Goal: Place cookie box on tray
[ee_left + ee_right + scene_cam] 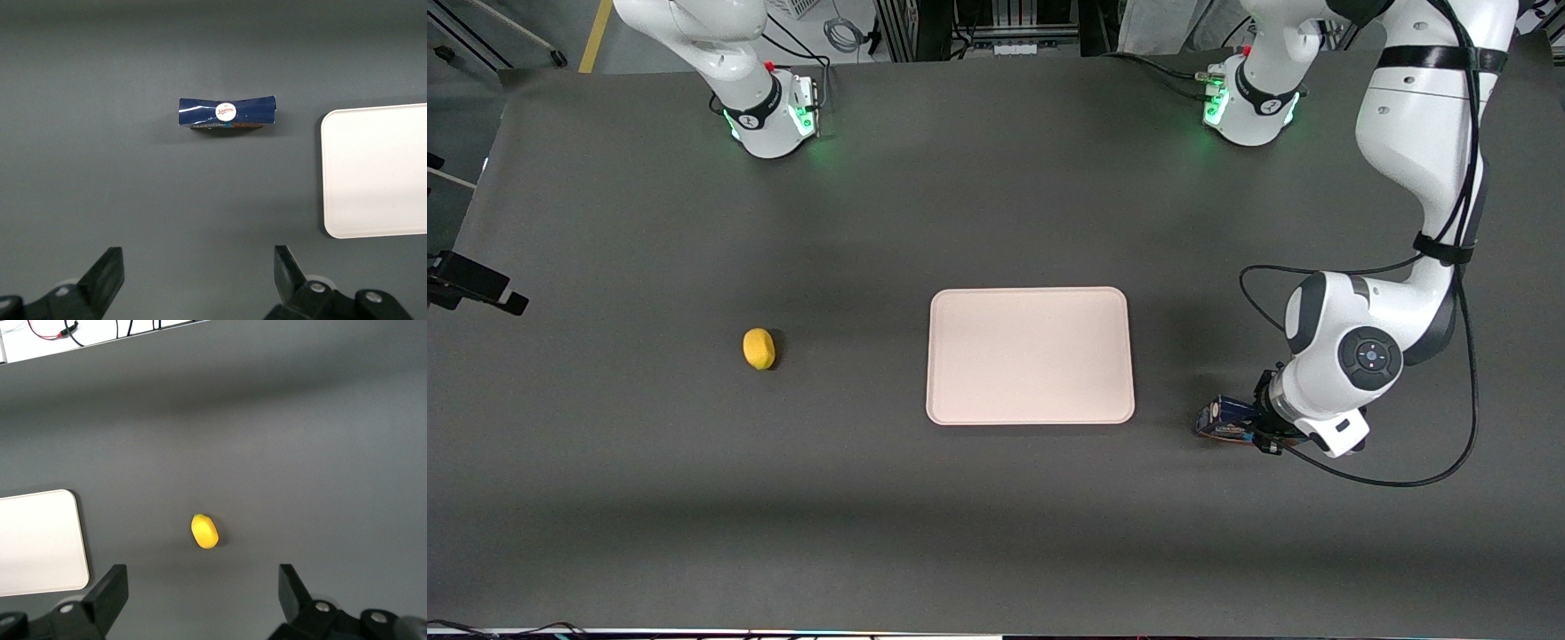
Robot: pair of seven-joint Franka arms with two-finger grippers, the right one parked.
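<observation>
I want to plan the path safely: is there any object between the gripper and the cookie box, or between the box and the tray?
Nothing visible does. The open gripper hangs above the cookie box, with bare table between. Only bare table separates the box from the tray. The yellow lump lies toward the parked arm's end.

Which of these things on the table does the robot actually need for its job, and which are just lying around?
Needed:
- small dark blue cardboard cookie box, lying on the table beside the tray
- large flat cream-pink tray, nothing on it
- the left arm's gripper, open above the box

Just lying about:
- small yellow rounded lump, toward the parked arm's end
</observation>
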